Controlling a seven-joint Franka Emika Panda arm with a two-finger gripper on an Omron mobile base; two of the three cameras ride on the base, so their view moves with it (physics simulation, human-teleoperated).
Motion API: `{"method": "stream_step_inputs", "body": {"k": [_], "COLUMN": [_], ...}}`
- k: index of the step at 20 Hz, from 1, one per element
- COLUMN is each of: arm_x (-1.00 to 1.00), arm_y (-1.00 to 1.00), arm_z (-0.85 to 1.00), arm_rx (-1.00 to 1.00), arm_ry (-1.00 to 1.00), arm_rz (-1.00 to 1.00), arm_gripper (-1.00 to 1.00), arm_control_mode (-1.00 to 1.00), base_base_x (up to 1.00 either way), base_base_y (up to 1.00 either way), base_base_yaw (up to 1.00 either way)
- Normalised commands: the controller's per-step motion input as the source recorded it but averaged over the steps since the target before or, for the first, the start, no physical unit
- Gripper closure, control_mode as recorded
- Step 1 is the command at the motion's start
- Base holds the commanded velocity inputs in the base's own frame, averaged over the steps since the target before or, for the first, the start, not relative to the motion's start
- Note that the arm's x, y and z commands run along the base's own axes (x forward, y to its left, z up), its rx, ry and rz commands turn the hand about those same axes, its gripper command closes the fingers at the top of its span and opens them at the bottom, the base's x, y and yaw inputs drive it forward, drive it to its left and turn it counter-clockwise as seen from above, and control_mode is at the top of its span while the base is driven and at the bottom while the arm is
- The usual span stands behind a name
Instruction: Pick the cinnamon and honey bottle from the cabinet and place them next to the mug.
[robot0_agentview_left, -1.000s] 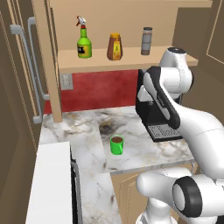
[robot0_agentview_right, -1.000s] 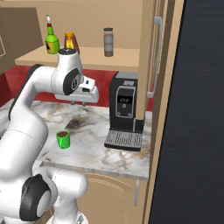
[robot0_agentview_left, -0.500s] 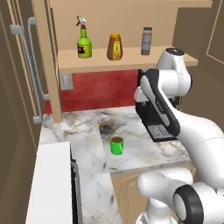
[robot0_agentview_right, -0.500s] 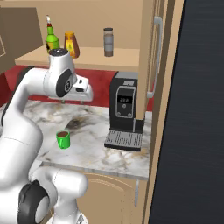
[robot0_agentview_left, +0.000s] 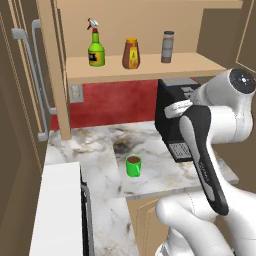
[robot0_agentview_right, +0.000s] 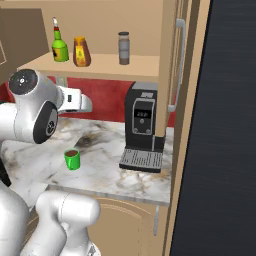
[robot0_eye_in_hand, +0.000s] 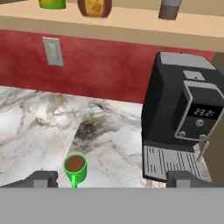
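- progress: no item transferred yet. the cinnamon (robot0_agentview_left: 168, 47) and the honey bottle (robot0_agentview_left: 131, 53) both stand upright on the shelf of the cabinet (robot0_agentview_left: 140, 67), well apart from each other, with a green spray bottle (robot0_agentview_left: 95, 49) to the honey bottle's left.
- the mug (robot0_agentview_left: 133, 165) sits on the counter (robot0_agentview_left: 100, 155) below the shelf, holding dark liquid, with bare marble on all sides of it.
- my end effector (robot0_eye_in_hand: 111, 178) holds nothing; its fingertips (robot0_eye_in_hand: 41, 178) stand spread wide, one at each side of the hand view's bottom, above the counter near the mug.
- remaining, in my judgement: two full pick-and-place cycles, each starting with a reach up to the shelf.
- view differences: the hand view shows a wall outlet (robot0_eye_in_hand: 53, 51) and the coffee machine (robot0_eye_in_hand: 183, 127) display close up, but cuts the shelf items to their bases. both base views show the three shelf items whole.
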Motion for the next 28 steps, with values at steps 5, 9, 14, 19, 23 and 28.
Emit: {"method": "stream_step_inputs", "body": {"k": [5,9,14,19,23,28], "arm_x": [-0.16,0.0,0.0,0.04,0.01,0.42], "arm_y": [-0.06,-0.06,-0.26,-0.62,-0.71,-0.16], "arm_z": [1.0,0.98,0.72,0.4,0.04,-0.04], "arm_rx": [-0.01,0.0,0.03,0.16,0.23,0.06], "arm_ry": [-0.24,-0.08,-0.04,0.0,-0.01,0.09], "arm_rz": [0.0,-0.02,-0.11,-0.19,-0.14,0.0], "arm_gripper": [-1.0,-1.0,-1.0,-1.0,-1.0,-1.0], "arm_control_mode": [-1.0,-1.0,-1.0,-1.0,-1.0,-1.0], "base_base_x": [0.0,0.0,0.0,0.0,0.0,0.0], "base_base_y": [0.0,0.0,0.0,0.0,0.0,0.0], "base_base_yaw": [0.0,0.0,0.0,0.0,0.0,0.0]}}
